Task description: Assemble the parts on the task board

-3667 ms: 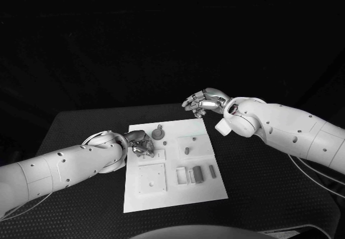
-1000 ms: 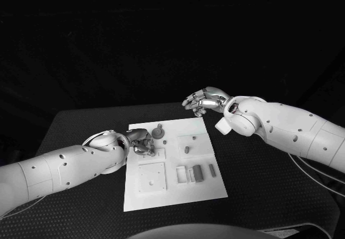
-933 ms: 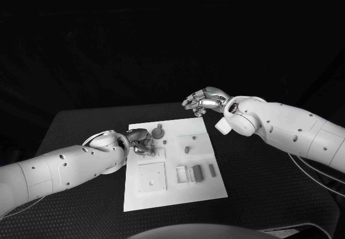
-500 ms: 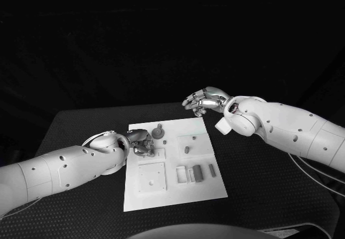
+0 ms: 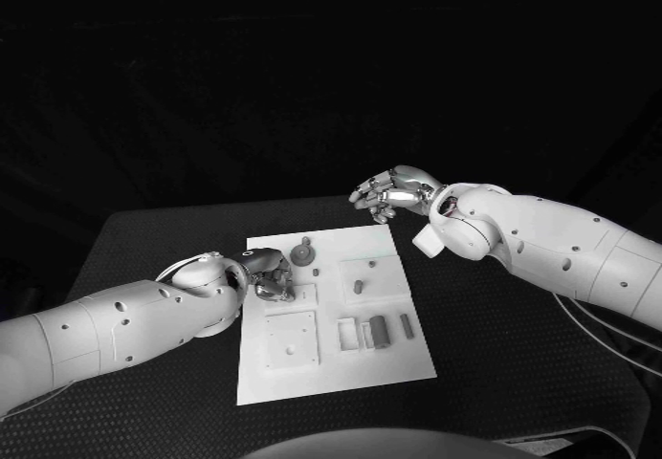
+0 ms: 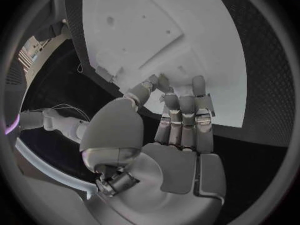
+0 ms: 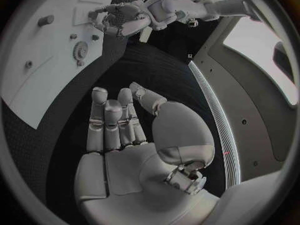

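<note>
One black table point(image 5: 152, 239) holds one white task board point(image 5: 331, 368) in its middle. Two hands: the left hand point(image 5: 269, 273) bends down at the board's left edge, and I cannot tell if it holds anything. The right hand point(image 5: 393, 194), fingers loosely bent, empty, hangs past the far right corner. Several small grey parts point(image 5: 380, 331) sit on the board.

The board point(image 5: 331, 368) lies in the middle of the table point(image 5: 524, 382). The left hand point(image 5: 269, 274) sits over the board's far left part, just near of a round part point(image 5: 302, 255). A small part point(image 5: 359, 285) lies right of that hand. Two cylindrical parts point(image 5: 378, 331) lie side by side at the board's right, nearer. The right hand point(image 5: 390, 194) hangs beyond the board's far right corner, apart from it.
</note>
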Motion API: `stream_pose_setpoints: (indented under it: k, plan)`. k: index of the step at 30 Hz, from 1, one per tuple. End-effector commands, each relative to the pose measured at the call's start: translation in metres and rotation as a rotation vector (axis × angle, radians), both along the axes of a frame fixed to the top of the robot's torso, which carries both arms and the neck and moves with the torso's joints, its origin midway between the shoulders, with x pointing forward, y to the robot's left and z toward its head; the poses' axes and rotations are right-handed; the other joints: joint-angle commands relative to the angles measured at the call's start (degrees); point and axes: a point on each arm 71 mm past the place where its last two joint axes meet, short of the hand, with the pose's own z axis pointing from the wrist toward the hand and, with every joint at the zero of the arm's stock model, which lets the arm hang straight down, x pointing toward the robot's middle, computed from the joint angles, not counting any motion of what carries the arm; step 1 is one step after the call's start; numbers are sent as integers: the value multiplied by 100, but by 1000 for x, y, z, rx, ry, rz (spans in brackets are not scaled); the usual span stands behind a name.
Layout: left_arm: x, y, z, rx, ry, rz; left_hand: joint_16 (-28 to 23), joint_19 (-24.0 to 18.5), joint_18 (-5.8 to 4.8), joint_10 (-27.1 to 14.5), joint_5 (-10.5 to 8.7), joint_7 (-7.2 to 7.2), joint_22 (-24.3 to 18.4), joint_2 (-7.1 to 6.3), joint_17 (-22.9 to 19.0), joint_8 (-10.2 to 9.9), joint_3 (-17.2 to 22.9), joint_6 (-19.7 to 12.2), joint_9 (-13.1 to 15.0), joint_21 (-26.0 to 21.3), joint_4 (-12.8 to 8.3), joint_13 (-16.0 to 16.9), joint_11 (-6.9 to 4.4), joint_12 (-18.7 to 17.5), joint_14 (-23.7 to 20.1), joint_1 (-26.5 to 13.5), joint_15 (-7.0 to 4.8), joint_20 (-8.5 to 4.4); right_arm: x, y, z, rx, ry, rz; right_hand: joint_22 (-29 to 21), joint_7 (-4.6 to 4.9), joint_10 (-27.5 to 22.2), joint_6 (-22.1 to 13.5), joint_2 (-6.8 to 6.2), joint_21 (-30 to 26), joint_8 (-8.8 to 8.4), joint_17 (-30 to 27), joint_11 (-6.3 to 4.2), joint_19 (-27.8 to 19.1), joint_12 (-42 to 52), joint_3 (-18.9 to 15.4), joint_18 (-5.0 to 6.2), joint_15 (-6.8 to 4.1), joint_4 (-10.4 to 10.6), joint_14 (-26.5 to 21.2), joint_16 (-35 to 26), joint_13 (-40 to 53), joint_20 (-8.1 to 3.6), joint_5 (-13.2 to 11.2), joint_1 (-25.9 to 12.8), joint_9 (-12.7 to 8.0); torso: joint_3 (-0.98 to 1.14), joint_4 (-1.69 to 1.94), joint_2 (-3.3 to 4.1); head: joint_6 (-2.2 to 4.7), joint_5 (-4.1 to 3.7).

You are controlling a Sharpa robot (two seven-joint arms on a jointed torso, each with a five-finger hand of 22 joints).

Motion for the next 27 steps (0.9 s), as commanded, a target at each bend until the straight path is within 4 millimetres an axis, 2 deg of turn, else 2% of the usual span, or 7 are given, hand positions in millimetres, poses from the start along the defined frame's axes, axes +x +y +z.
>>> stream_pose_setpoints:
  k: [1,27]
  plan:
    - [-2,-2,-3,13,-17,4,-4,31,-84,28,-23,64,105,-58,-8,13,-12,130,9,-22,44,-6,-15,-27,-8,-18,-37,-5,-1,1,1,8,-4,13,66,36,14,13,-4,-25,-37,-6,-9,37,29,-33,82,-34,-17,7,-22,-6,-1,22,-60,-5,1,2,0,0,-7]
    - [-3,-7,0,-40,-40,-1,-10,66,-84,74,-31,34,99,-62,-13,44,16,177,48,-24,81,-11,-45,-35,35,7,-66,-25,-1,1,0,8,-3,13,66,35,13,15,-3,-28,-38,-7,-10,38,32,-30,81,-36,-18,7,-22,-11,-2,22,-64,-7,5,-2,0,1,-12]
